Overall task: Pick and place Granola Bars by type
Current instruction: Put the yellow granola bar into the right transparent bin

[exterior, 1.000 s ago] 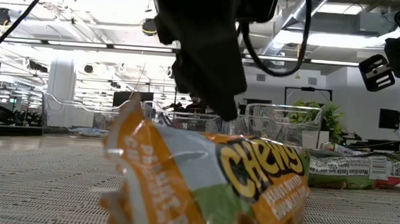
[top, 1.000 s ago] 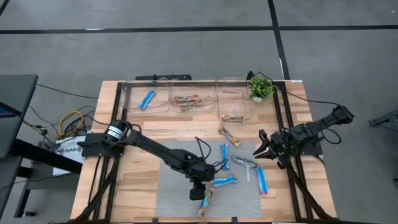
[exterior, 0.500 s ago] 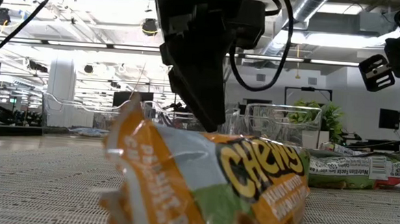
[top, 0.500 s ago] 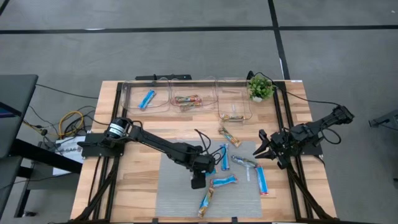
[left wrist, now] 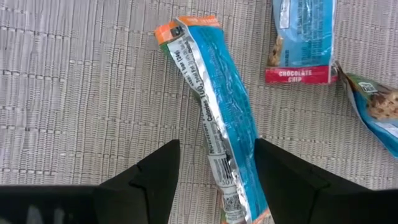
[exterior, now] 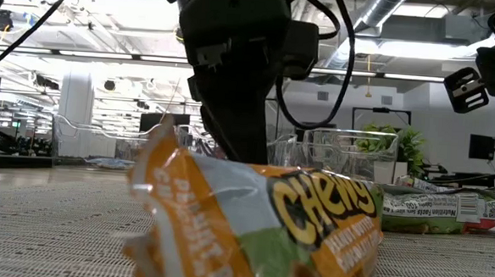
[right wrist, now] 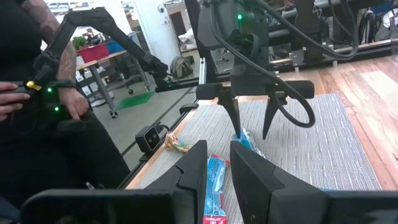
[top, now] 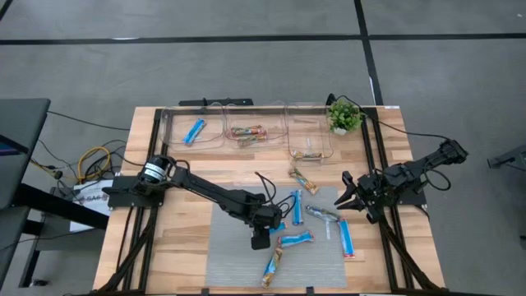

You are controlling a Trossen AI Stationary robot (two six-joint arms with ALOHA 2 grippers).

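Observation:
My left gripper hangs open over the grey mat, pointing down. Its two fingers stand on either side of a blue granola bar, which lies flat on the mat; the right wrist view shows the tips just above that bar. More bars lie around: a blue one, a silvery-green one, another blue one, and orange-brown ones. The low view is filled by the near orange-brown bar. My right gripper waits nearly shut at the mat's right edge.
Three clear bins stand along the far edge: a blue bar in the left one, orange-brown bars in the middle one, another bar in the right one. A small potted plant stands beside them. A person stands beside the table.
My left gripper has moved from over the near orange-brown bar a short way toward the table's far edge, stopping over the blue bar, and has turned a little at the wrist. No bar has moved.

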